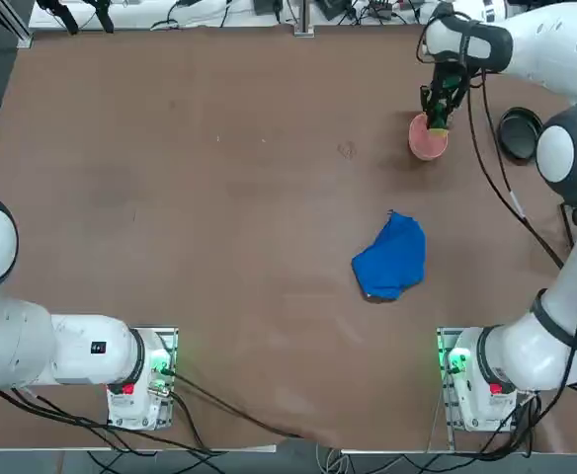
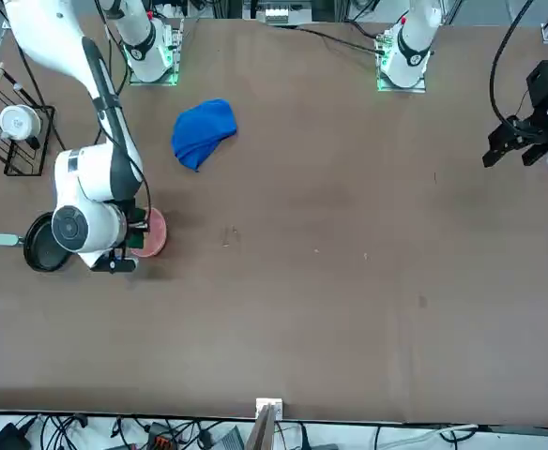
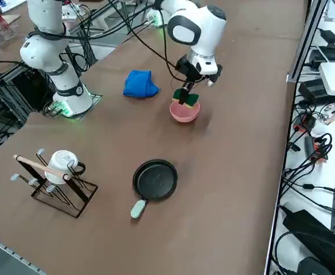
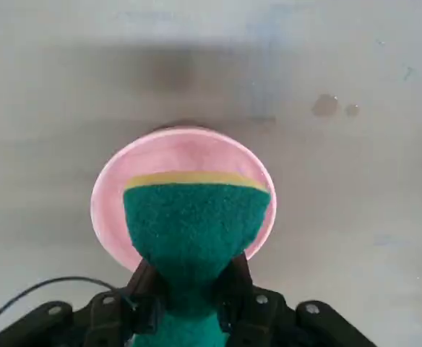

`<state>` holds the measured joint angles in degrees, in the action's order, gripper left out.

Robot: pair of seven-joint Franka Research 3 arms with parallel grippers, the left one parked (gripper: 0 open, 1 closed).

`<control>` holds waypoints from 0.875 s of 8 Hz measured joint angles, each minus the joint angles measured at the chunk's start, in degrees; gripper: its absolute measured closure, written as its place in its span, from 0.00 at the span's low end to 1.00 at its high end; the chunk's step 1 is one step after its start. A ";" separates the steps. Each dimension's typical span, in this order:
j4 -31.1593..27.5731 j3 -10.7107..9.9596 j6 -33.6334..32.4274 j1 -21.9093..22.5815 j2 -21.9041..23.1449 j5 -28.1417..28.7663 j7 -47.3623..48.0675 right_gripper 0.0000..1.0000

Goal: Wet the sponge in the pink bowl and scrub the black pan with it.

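Note:
My right gripper (image 4: 189,293) is shut on the sponge (image 4: 193,228), green face toward the wrist camera with a yellow edge at its far end. It hangs just above the pink bowl (image 4: 175,148). From overhead the right gripper (image 1: 437,111) sits over the bowl (image 1: 428,141) at the table's far right, with the sponge (image 1: 437,117) at the bowl's far right rim. The side view shows the sponge (image 3: 187,97) above the bowl (image 3: 184,112). The black pan (image 3: 155,179), grey handle (image 3: 137,208) toward the camera, lies apart from the bowl; overhead the pan (image 1: 519,132) is right of it.
A crumpled blue cloth (image 1: 392,258) lies mid-table on the right side. A wire rack holding a white mug (image 3: 62,162) stands at the table's right edge beyond the pan. My arm's black cable (image 1: 491,168) hangs between bowl and pan.

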<state>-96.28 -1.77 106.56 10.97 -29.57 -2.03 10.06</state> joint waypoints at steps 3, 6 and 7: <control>0.03 -0.09 -0.02 -0.44 0.11 -0.04 0.00 0.62; 0.56 -3.16 -0.76 -1.48 0.91 -3.97 -0.33 0.62; 0.74 -5.26 -0.84 -1.94 1.13 -4.78 -1.75 0.62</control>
<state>-95.54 -7.02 105.72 9.03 -28.44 -6.80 8.31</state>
